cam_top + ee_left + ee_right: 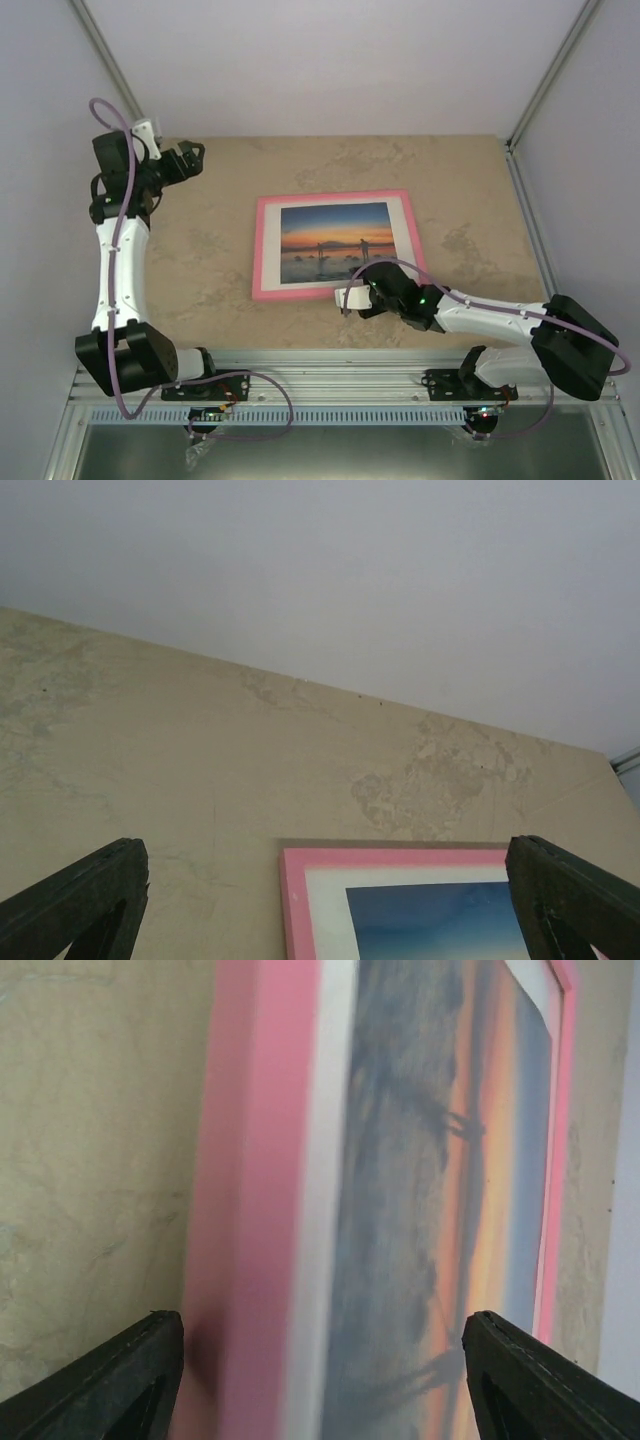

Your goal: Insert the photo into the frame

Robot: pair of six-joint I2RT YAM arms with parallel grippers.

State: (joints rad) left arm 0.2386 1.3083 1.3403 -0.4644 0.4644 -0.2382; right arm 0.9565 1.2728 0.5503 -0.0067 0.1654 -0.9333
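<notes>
Release of photo [336, 243] inside frame [262, 250].
Lift open right end effector [351, 298] straight off near edge, no nudging; left end effector [190, 158] open, far left.

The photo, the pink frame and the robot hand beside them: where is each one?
the photo [335, 240], top view, middle of the sunset picture.
the frame [263, 246], top view, its left pink side.
right gripper [322, 1360], right wrist view, midway between its fingertips.

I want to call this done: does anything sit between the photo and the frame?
Nothing visible does. The photo lies inside the frame, with the right gripper open at its near edge.
</notes>
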